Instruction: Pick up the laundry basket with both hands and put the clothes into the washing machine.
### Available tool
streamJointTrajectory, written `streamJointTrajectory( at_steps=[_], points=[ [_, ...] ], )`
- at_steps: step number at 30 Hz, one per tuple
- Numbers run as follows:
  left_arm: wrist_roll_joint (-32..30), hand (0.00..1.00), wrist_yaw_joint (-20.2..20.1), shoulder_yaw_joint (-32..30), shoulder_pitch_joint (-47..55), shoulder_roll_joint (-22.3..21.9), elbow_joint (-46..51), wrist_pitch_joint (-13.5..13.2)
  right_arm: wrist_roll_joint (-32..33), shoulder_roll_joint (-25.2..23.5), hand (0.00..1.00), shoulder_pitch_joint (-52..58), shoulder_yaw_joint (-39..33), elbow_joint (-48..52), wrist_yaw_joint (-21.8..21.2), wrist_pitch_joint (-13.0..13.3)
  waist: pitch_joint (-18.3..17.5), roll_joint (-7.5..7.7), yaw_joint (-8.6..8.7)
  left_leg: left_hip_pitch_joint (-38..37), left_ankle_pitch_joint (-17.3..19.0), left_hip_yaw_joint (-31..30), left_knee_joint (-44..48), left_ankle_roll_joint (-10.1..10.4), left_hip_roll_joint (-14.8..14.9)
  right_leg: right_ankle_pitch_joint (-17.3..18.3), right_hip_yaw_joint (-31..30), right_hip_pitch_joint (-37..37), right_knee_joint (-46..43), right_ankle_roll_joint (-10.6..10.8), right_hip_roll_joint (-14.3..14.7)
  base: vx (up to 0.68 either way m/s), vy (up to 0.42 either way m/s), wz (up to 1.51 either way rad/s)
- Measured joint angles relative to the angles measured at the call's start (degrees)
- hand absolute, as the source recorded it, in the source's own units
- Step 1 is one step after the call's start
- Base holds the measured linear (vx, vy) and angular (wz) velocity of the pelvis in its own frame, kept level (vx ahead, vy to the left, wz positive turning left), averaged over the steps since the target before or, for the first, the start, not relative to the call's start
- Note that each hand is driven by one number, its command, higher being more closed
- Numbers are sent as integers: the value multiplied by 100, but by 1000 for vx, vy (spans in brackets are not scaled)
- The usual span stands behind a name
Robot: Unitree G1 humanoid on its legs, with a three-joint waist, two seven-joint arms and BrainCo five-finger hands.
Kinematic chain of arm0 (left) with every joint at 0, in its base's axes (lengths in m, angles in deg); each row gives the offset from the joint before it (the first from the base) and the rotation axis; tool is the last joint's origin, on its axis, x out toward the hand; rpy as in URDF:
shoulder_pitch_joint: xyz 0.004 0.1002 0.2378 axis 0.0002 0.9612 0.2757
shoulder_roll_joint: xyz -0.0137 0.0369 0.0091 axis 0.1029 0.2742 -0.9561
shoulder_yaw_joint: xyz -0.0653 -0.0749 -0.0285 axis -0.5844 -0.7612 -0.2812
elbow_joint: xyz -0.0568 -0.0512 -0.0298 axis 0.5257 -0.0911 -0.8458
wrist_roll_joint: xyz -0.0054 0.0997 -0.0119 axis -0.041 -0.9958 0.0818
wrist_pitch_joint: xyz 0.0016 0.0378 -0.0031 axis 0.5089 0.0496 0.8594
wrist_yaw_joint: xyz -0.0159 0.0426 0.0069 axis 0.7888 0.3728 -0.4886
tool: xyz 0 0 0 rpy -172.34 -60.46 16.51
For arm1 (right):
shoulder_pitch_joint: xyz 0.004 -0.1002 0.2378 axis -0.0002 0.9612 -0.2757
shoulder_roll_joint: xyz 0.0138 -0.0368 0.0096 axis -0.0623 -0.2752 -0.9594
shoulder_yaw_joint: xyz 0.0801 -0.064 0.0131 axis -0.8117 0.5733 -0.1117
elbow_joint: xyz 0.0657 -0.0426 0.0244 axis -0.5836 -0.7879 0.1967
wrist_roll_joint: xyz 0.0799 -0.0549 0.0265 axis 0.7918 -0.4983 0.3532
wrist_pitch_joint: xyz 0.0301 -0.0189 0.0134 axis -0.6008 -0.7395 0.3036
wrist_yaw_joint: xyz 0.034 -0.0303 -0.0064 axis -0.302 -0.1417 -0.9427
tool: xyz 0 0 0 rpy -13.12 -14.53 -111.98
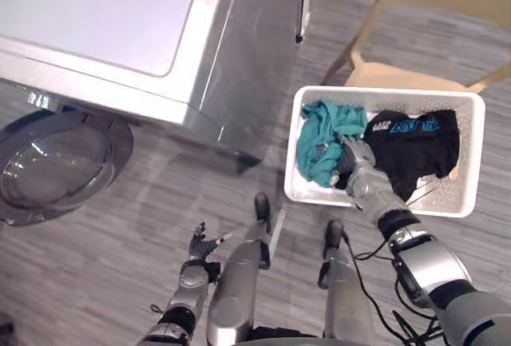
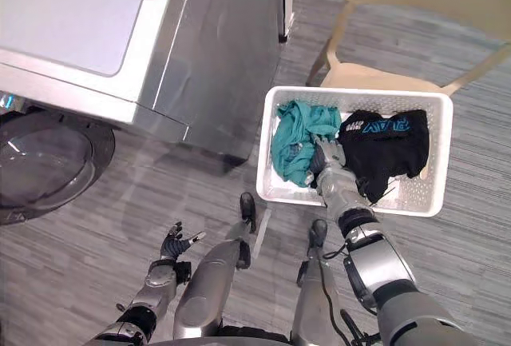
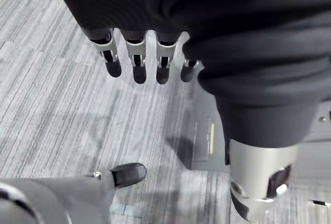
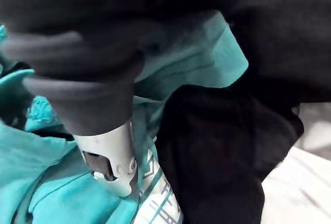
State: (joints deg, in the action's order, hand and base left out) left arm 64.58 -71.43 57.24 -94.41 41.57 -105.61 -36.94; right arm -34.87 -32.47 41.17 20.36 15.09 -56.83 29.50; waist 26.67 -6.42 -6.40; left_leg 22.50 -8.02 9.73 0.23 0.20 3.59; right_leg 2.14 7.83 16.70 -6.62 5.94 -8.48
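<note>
Bright, even light, soft sheen on the washing machine (image 1: 160, 34).

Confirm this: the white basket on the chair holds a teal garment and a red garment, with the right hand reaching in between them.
Wrong in one respect: beside the teal garment lies a black garment, not a red one, as the left eye view shows. The white basket is on the chair and the right hand reaches in between them.

1. A white perforated plastic laundry basket (image 1: 386, 91) stands on a beige chair, near a silver washing machine (image 1: 239, 42) with its round door (image 1: 52, 162) open.
2. Inside: a crumpled teal garment (image 1: 323, 142) and a black printed garment (image 1: 415, 142).
3. The right hand (image 1: 357, 158) sits between them; the left hand (image 1: 204, 244) hovers low, fingers spread.
</note>
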Motion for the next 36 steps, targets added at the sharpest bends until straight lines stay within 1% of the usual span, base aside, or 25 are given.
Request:
streamJointTrajectory(
  at_steps=[4,6,9,10,12,13,14,16,17,18,19,20,21,22,23,24,26,27,29,30,31,33,34,35,36],
  points=[
    [4,0,-1,1,-8,-64,-3,-4,56,142,100,-269,9,1,7,7,1,0,-58,8,-197,-47,-344,33,-11,2,18,141,-3,-3,31,5,2,5],
    [12,0,-2,1,-9,-77,-8,-3,294,162,100,-271,2,-1,-14,9,3,2,-64,-1,-316,-128,-456,17,-12,6,97,144,-1,-10,46,48,-3,13],
    [66,0,-2,1,-9,-106,2,0,583,104,100,-203,-69,68,-48,-6,20,7,-78,-126,-356,-144,-519,19,-23,12,115,48,1,-18,45,74,4,5],
    [66,0,-2,1,-10,-108,44,0,837,27,100,-84,-136,260,-50,-1,76,23,-68,-279,-361,-155,-552,25,-39,23,110,-88,0,-32,42,67,11,1],
    [67,0,-2,1,-9,-110,153,-1,1049,19,100,142,-242,716,-54,7,92,31,-67,-361,-357,-167,-559,28,-37,42,102,-168,-2,-58,41,44,7,1],
    [66,0,-4,0,-9,-107,280,-2,1273,3,100,344,-384,1237,-52,13,95,36,-61,-399,-356,-155,-563,28,-24,47,84,-192,-2,-61,45,0,0,0],
    [66,0,-5,0,-9,-106,299,-3,1324,-8,100,382,-415,1346,-52,13,99,41,-58,-416,-356,-145,-565,28,-22,47,73,-200,-1,-61,46,19,0,-11],
    [64,0,-18,3,25,-105,418,12,1700,-179,100,842,-673,2245,-43,30,135,97,-40,-648,-336,-86,-570,53,-15,48,-23,-372,5,-60,47,11,-2,-17],
    [63,0,-21,3,30,-102,425,18,1812,-245,100,979,-733,2480,-43,32,141,107,-33,-723,-329,-80,-571,62,-13,48,-28,-438,7,-59,48,5,-8,-12],
    [62,0,-33,4,74,-100,494,29,2061,-408,100,1301,-838,2980,-39,64,145,130,11,-866,-311,-78,-576,80,-16,69,-23,-576,8,-51,47,-3,-8,-3],
    [59,0,-38,8,102,-97,526,28,2192,-495,100,1466,-892,3229,-40,100,139,142,50,-936,-302,-79,-580,88,-22,91,-19,-647,8,-49,45,0,0,0],
    [53,0,-50,9,201,-71,600,37,2599,-694,100,1748,-912,3635,-52,241,112,194,111,-1049,-253,-79,-587,121,-43,143,-22,-753,-2,-44,45,-18,2,-3],
    [50,0,-64,10,344,-46,636,43,2986,-897,100,2110,-903,4036,-82,383,-11,279,165,-1104,-185,-56,-616,171,-43,218,-45,-773,-17,-51,42,-15,1,-5],
    [46,0,-71,3,424,-39,635,63,3149,-1007,100,2298,-899,4211,-128,456,-94,329,208,-1121,-183,-57,-613,170,-44,226,-44,-795,-12,-38,40,0,0,0],
    [39,0,-121,-2,563,-31,613,127,3497,-1167,100,2679,-897,4513,-245,573,-246,403,267,-1180,-181,-81,-610,167,-54,230,-33,-895,19,-22,38,71,-7,6],
    [31,0,-178,-3,696,-22,614,149,3739,-1278,100,3032,-892,4738,-312,663,-394,489,257,-1275,-145,-78,-606,167,-57,236,-36,-1006,67,-1,35,94,-5,8],
    [-21,0,-192,-9,869,5,615,168,4157,-1420,100,3472,-888,5065,-486,714,-583,598,248,-1452,-98,-96,-583,160,-57,242,-38,-1213,101,24,21,128,-5,7],
    [-29,0,-201,-34,959,19,618,169,4265,-1433,100,3660,-882,5241,-548,737,-665,639,246,-1550,-82,-89,-583,152,-60,253,-41,-1320,119,28,11,130,-9,4],
    [-58,0,-269,-97,1157,61,634,171,4637,-1529,100,4021,-772,5664,-731,865,-838,689,233,-1739,-37,-63,-584,146,-71,256,-50,-1502,208,34,-2,71,-4,-6],
    [-60,0,-291,-96,1297,126,638,170,4860,-1533,100,4194,-696,6010,-856,939,-944,710,237,-1823,-7,-6,-585,158,-66,256,-108,-1566,238,34,-1,46,3,-32],
    [-59,0,-288,-95,1477,185,723,169,5182,-1532,100,4342,-538,6438,-1043,1068,-1086,728,245,-1853,13,118,-586,182,-43,229,-231,-1533,268,22,22,36,5,-43],
    [-58,0,-287,-99,1592,211,902,167,5378,-1534,100,4362,-427,6757,-1163,1179,-1094,737,244,-1891,20,229,-584,191,-31,177,-352,-1509,288,14,54,-13,3,-51],
    [-53,0,-286,-102,1689,248,1193,148,5711,-1546,100,4284,-300,7046,-1280,1391,-1108,762,227,-1853,20,422,-580,193,36,92,-527,-1332,272,-4,121,-71,-1,-60],
    [-49,0,-284,-142,1712,247,1363,141,5826,-1577,100,4244,-235,7163,-1299,1444,-1121,787,210,-1792,36,475,-570,208,31,33,-541,-1282,246,5,113,-70,-3,-54],
    [-43,0,-283,-156,1712,241,1457,135,5911,-1598,100,4227,-221,7249,-1297,1489,-1121,793,236,-1744,39,468,-567,213,30,20,-560,-1199,170,10,91,-85,5,-27]
  ],
)
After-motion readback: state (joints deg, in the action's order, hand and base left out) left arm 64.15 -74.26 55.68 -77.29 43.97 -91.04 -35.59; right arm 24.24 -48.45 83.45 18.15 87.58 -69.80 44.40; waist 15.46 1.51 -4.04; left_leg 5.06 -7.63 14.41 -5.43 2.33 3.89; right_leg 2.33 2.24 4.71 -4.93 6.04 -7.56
